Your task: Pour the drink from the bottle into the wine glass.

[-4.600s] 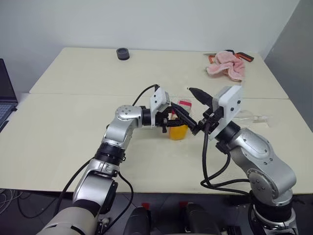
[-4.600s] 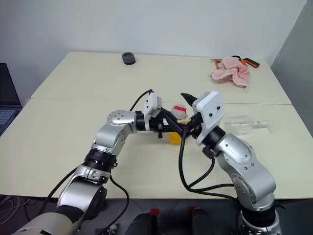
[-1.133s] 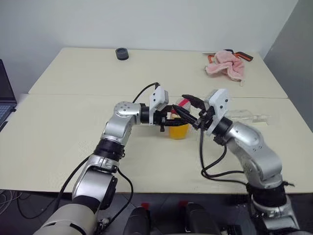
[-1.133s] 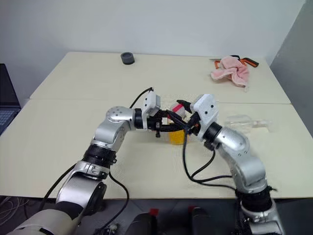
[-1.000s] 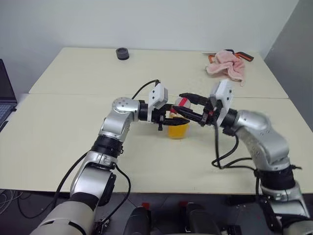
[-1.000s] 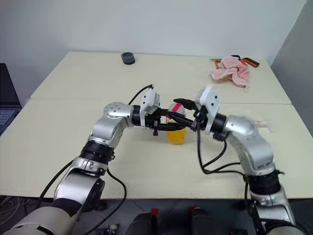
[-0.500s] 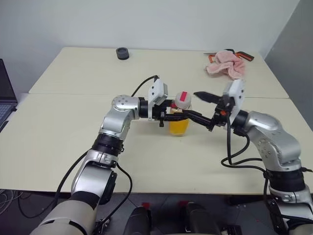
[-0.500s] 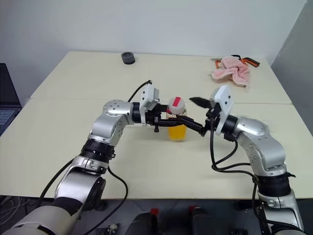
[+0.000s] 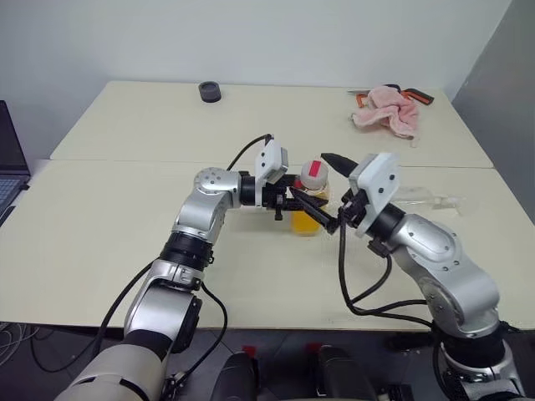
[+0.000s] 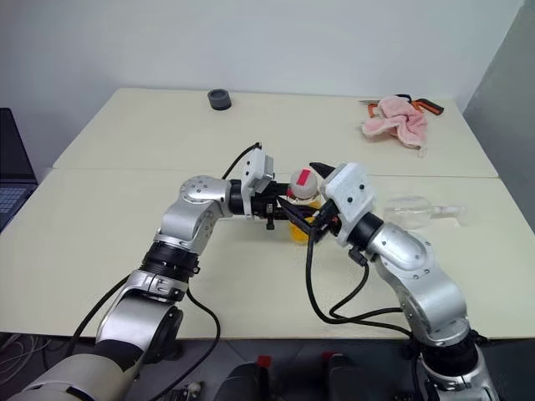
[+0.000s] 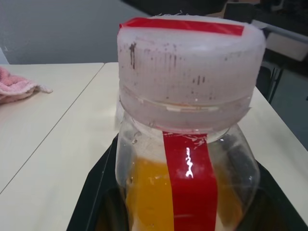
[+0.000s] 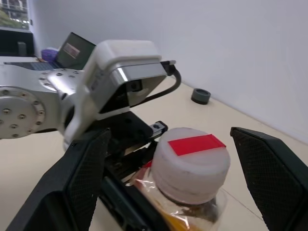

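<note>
My left gripper (image 9: 294,200) is shut on the bottle (image 9: 307,210), holding it upright just above the table. The bottle is clear with a red stripe, and the orange drink (image 11: 147,192) fills its lower part. Its white cap (image 12: 191,162) with red tape is on. My right gripper (image 9: 314,179) is open, one finger on the far side of the cap and one on the near side, reaching in from the right without touching it. The wine glass (image 10: 408,209) lies on its side on the table to the right, behind my right arm.
A pink cloth (image 9: 384,114) with an orange-handled tool (image 9: 418,97) lies at the far right corner. A small dark round object (image 9: 209,91) sits at the far edge. A laptop (image 9: 8,163) shows at the left border.
My right gripper opened off the cap, drew away to the right, then came back. Its open fingers now straddle the cap. The left gripper kept hold of the bottle in place.
</note>
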Robot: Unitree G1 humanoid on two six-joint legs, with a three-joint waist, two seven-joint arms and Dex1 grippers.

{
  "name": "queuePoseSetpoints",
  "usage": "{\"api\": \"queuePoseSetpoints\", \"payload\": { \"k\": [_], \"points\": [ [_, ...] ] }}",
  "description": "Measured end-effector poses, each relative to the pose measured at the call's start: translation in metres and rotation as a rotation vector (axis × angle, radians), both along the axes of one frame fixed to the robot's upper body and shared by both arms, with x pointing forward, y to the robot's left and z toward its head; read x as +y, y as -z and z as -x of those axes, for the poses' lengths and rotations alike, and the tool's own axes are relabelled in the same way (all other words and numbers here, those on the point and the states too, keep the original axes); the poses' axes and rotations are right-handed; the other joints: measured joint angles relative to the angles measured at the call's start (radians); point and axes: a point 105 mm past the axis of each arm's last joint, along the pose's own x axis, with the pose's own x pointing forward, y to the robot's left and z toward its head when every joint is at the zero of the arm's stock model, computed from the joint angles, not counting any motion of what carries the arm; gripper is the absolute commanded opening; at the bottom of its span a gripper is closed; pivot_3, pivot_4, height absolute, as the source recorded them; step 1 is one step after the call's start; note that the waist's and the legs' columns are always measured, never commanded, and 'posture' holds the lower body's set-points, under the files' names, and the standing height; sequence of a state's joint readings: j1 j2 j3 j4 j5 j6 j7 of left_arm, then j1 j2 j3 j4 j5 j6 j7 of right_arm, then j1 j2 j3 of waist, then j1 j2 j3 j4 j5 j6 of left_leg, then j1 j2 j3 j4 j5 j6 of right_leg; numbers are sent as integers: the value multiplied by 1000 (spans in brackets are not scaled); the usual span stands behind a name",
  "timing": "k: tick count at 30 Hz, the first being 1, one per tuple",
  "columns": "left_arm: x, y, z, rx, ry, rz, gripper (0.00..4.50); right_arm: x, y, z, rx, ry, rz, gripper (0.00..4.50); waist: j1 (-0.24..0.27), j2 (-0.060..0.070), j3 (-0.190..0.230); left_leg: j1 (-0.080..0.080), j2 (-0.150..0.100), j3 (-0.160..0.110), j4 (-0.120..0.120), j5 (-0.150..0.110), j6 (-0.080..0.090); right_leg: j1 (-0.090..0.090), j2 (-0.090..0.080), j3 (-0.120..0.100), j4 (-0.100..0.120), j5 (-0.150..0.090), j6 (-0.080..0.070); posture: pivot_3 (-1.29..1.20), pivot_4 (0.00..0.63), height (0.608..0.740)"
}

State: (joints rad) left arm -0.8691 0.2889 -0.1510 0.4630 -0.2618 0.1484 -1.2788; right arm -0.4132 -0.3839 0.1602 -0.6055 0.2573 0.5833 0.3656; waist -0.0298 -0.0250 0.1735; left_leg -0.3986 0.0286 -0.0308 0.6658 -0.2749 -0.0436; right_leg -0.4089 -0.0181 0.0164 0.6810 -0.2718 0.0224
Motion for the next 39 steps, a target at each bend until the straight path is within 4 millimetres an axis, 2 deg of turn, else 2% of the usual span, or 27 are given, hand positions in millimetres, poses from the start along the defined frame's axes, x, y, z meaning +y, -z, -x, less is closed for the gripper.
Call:
{"api": "queuePoseSetpoints", "payload": {
  "k": [5, 15, 24, 33, 39],
  "points": [
    [0, 0, 0, -1, 0, 0, 1765, -6, 1, -9, -6, 53, -7, 4254, 0, 0, 0, 0, 0, 0, 0, 0, 0, 0, 0, 0, 0, 0, 0, 0, 150, 740],
    [0, 0, 0, -2, -1, 0, 1764, -5, -1, -11, -11, 57, -23, 4254, 0, 0, 0, 0, 0, 0, 0, 0, 0, 0, 0, 0, 0, 0, 0, 0, 150, 740],
    [0, -1, 0, -4, -1, 0, 1764, -11, -1, -5, 2, 58, -33, 4254, 0, 0, 0, 0, 0, 0, 0, 0, 0, 0, 0, 0, 0, 0, 0, 0, 150, 740],
    [4, 0, 0, -5, -4, -16, 1762, -26, -11, -2, -21, 99, -58, 4254, 0, 0, 0, 0, 0, 0, 0, 0, 0, 0, 0, 0, 0, 0, 0, 0, 150, 740],
    [5, 1, 0, -4, -1, -19, 1762, -23, -8, 1, -4, 81, -64, 4254, 0, 0, 0, 0, 0, 0, 0, 0, 0, 0, 0, 0, 0, 0, 0, 0, 150, 740]
  ]
}}
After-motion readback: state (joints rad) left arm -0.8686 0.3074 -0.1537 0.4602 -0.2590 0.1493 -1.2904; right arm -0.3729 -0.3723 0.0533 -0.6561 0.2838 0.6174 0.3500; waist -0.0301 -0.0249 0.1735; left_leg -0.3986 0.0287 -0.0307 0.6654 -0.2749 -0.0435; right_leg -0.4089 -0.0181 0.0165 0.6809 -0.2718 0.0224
